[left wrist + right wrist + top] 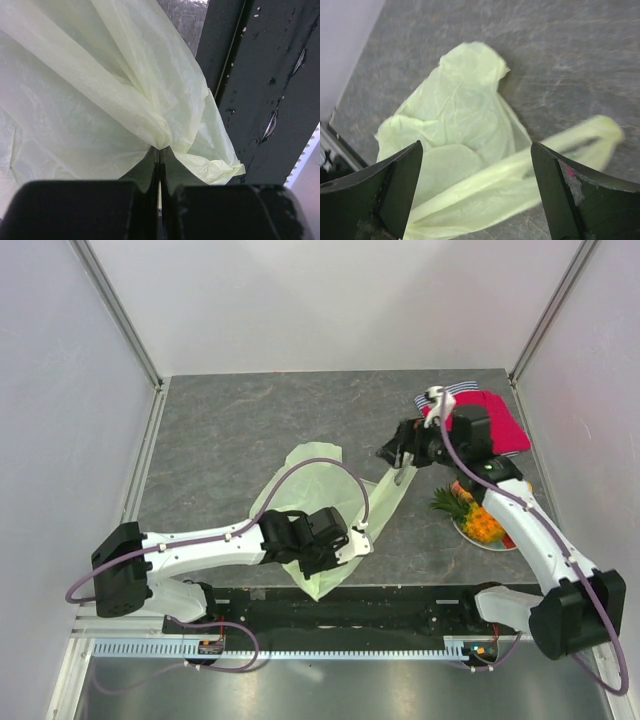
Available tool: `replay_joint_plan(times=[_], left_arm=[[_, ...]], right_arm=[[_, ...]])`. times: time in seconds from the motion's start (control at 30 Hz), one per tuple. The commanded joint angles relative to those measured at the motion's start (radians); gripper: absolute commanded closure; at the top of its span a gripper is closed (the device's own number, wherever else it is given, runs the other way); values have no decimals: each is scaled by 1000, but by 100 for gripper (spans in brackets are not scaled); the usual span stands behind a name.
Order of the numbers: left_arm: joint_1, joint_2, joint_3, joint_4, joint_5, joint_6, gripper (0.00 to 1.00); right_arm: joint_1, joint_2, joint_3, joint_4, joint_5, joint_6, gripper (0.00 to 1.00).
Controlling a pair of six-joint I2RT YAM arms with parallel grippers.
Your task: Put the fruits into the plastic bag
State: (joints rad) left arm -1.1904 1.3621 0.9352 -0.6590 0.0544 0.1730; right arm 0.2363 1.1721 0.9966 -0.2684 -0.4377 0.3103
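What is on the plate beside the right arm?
The pineapple and other fruit show, lying on the plate. The right arm covers only part of the plate, so other fruit there can be seen.

White left arm (195, 552), white right arm (545, 545), black joints (470, 430), black bases (120, 570), purple cables (310, 468), black left gripper (160, 152), right gripper (476, 147) chipped, pink fleck (568, 171)

thin, crinkly pale-green plastic bag (305, 475) lies flattened and creased on the grey surface (220, 430), with one loop handle (383, 498) stretched out to the right and a bunched fold pinched in the left end effector (160, 152). orange toy pineapple (482, 525) with a green spiky crown lies on its side, well right of the bag
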Motion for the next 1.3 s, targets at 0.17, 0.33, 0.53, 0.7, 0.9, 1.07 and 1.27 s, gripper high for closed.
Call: replay_joint_plan(times=[0.17,0.33,0.53,0.7,0.9,1.07,1.27], left_arm=[[-75,-8,-10,1,-51,36,98],[-78,2,-6,1,-50,37,98],[-84,19,-4,1,-50,37,98],[-86,17,-6,-1,-50,34,98],[-87,22,-7,1,-50,34,98],[-87,28,-7,1,-80,31,98],[-87,0,-4,13,-151,3,68]], right_arm=[[110,329,103,-38,-9,-143,10],[156,408,83,-48,-7,-197,18],[190,465,59,-37,1,-212,17],[207,512,20,-6,13,-201,17],[228,537,-4,35,-10,-192,19],[236,532,-18,73,-64,-162,30],[236,546,-30,92,-56,-110,90]])
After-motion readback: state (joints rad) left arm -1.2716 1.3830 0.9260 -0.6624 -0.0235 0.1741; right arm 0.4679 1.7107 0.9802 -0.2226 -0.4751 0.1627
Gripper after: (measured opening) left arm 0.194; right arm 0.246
